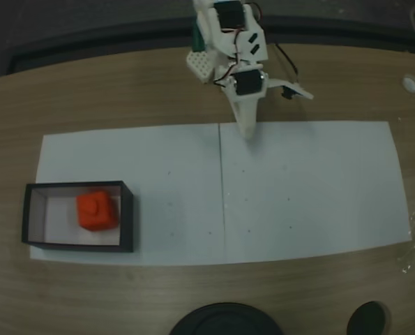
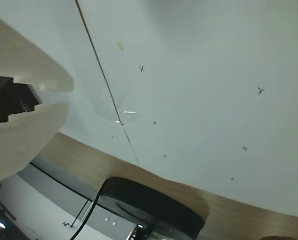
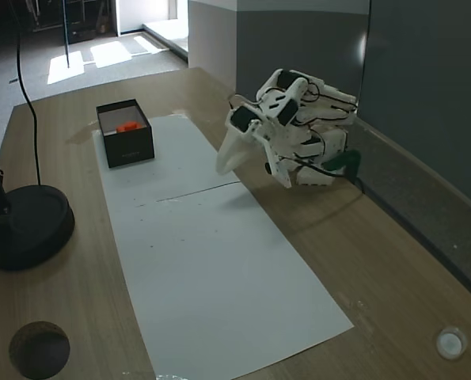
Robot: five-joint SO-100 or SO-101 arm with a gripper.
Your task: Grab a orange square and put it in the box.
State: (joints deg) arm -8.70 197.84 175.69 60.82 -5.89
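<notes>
- Orange cube (image 1: 97,211) sitting inside the black-walled box (image 1: 127,218), toward its right half in a fixed view; also visible in the box (image 3: 128,148) as an orange patch (image 3: 125,127).
- Gripper (image 1: 247,130) fingers together, nothing held, tip low over the white paper (image 1: 312,188) near its far edge.
- Well apart from cube and box; folded arm (image 3: 294,131) at the table (image 1: 123,91) back edge.
- Black round base (image 3: 21,226) near the front edge.

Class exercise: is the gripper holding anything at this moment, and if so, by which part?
Nothing is held. The gripper is shut and bare over the white paper, while the orange cube sits inside the box.
</notes>
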